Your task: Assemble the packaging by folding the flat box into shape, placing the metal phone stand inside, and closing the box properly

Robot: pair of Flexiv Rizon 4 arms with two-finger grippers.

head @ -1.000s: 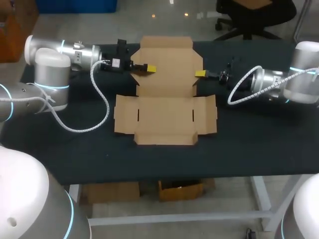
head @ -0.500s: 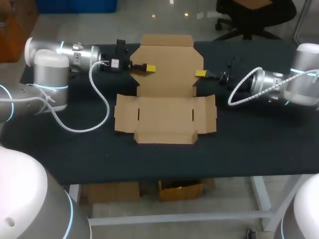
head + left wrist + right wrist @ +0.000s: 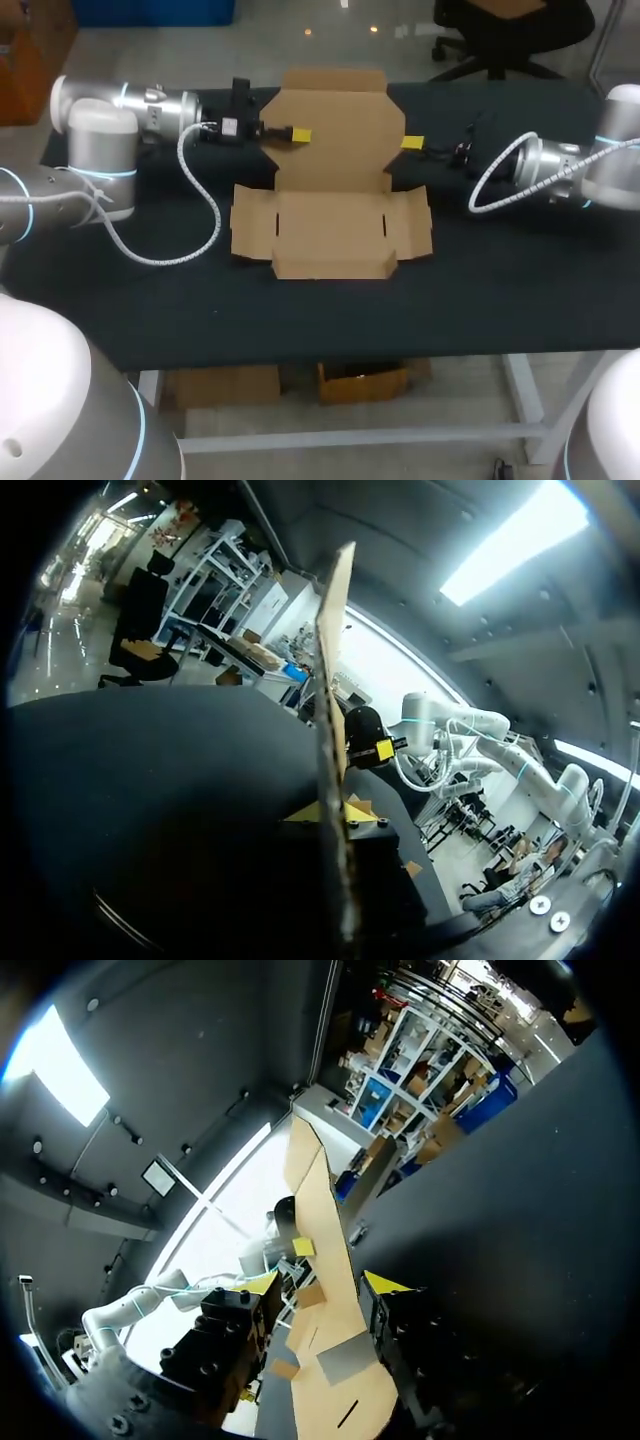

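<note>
Left end effector [image 3: 301,134] is clamped on the left edge of the raised rear panel [image 3: 335,125] of the cardboard box [image 3: 330,235]. In your left wrist view, its two yellow tips press against opposite faces of the sheet [image 3: 333,660], which is seen edge-on.

Your black table [image 3: 500,290] carries the box near its middle. The base and side flaps lie flat and unfolded, and the rear panel stands up along the far side.

Your left arm [image 3: 130,105] comes in low over the table from the left, and your right arm [image 3: 570,170] comes in from the right. Each trails a looped white cable [image 3: 190,230].

At the opposite edge of the panel, the right end effector [image 3: 411,143] has its fingers apart. In your right wrist view the cardboard [image 3: 325,1210] runs between the two yellow tips, and a gap shows beside one of them. From overhead, that yellow tip sits just beside the panel's right edge, level with the left one across the sheet.
</note>
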